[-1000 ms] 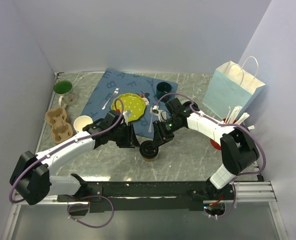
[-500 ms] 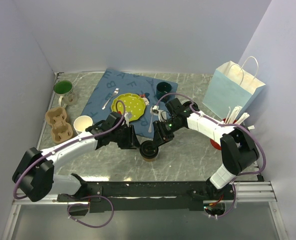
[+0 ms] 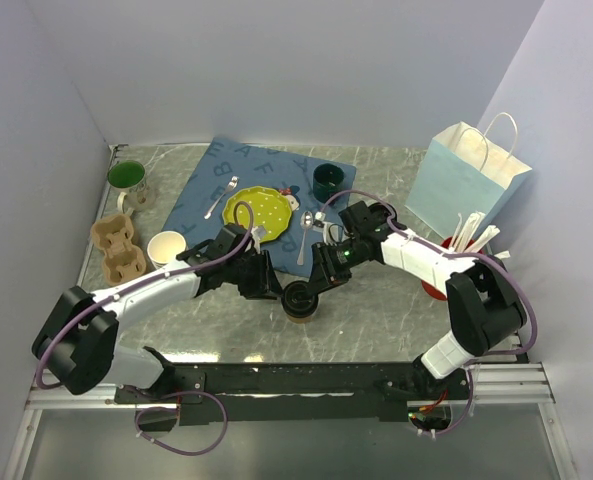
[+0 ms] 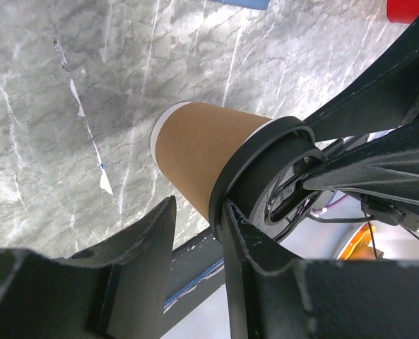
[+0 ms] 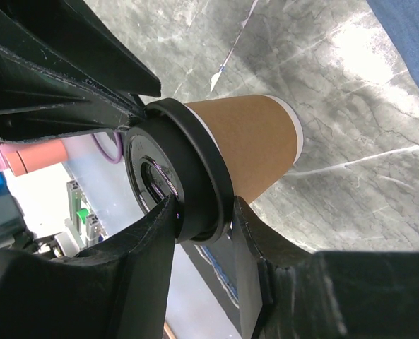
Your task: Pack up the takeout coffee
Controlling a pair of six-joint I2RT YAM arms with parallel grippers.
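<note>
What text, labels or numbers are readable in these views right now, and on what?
"A", "B", "F": loose capital letters printed across the blue placemat.
takeout coffee: plain brown wall, no print; any marks moulded in its black lid are too blurred to read.
light blue paper bag: no text shows.

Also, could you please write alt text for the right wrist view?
A brown takeout coffee with a black lid stands on the marble table, its lid between the right hand's fingers. The left hand reaches the lid from the opposite side.
</note>
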